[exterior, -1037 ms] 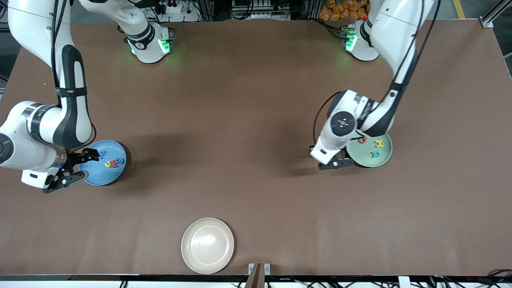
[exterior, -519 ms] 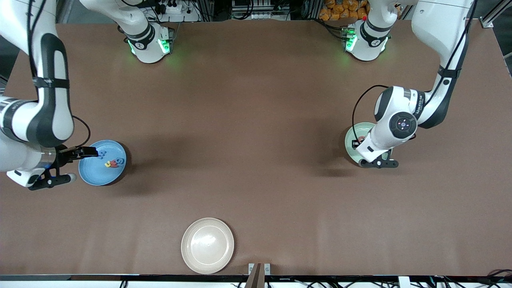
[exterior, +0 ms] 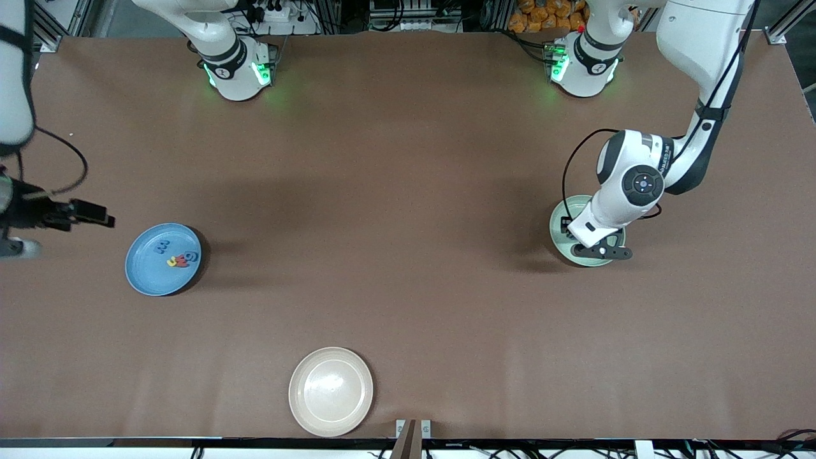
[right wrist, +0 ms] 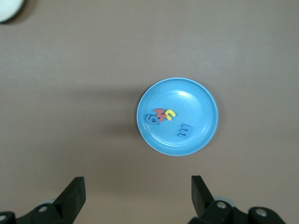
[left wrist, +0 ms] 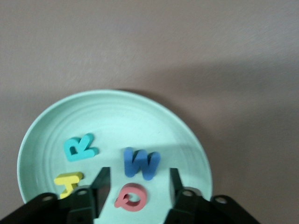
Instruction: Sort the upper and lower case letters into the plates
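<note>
No loose letters show on the counter (exterior: 408,191), so sorting looks done: left end effector (left wrist: 136,186) spread empty over the mint green plate (left wrist: 154,112), right end effector (right wrist: 138,198) spread empty, high above the counter beside the blue plate (right wrist: 201,100); next call, retreat.

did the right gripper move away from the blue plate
Yes. The right gripper, open, has pulled back from the blue plate toward the right arm's end of the table.

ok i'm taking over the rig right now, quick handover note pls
Left gripper: open, empty, over the mint green plate, which holds four capitals, R, W, H and a red one.
Right gripper: open, empty, up at the right arm's end of the table, off the blue plate, which holds four small letters.
Beige plate: empty.
No loose letters show on the table; sorting looks done.
</note>
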Robot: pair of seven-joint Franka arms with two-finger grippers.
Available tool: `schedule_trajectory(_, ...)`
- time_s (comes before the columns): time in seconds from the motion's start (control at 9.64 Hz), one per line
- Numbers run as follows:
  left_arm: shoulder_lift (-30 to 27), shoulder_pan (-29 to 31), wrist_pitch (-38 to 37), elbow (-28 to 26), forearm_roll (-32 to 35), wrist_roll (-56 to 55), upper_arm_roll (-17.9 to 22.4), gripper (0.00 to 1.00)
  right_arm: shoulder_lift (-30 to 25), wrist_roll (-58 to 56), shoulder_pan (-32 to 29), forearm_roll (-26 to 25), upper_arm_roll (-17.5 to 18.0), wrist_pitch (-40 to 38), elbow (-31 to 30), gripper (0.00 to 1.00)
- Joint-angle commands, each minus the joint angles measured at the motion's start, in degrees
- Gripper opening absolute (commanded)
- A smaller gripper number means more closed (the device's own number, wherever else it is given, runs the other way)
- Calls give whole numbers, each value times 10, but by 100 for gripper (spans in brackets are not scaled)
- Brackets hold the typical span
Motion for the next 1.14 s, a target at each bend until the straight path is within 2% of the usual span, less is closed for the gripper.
schedule_trajectory(0.0,-8,-5,-4,20,8,22,6,100,-66,15,-24,-17,23,-23,-18,100)
schedule_trajectory(0.21,-17,-6,-34,50,4,20,19,100,-81,62,-25,-27,25,-75,18,100)
schedule_trajectory(0.31,-22,-6,-83,86,3,20,26,100,-81,91,-25,-37,33,-98,44,100)
schedule_trajectory(0.52,-42,-9,-175,173,-18,22,56,100,-79,149,-25,-73,71,-101,59,100)
schedule_trajectory(0.73,-55,-44,-179,239,-40,24,123,100,-79,187,-25,-67,84,-100,72,100)
schedule_trajectory(0.93,-83,-39,-183,301,-35,27,129,100,-78,187,-25,-62,87,-100,72,100)
schedule_trajectory(1.04,-88,-38,-183,314,-33,30,130,100,-77,186,-20,-55,87,-99,75,100)
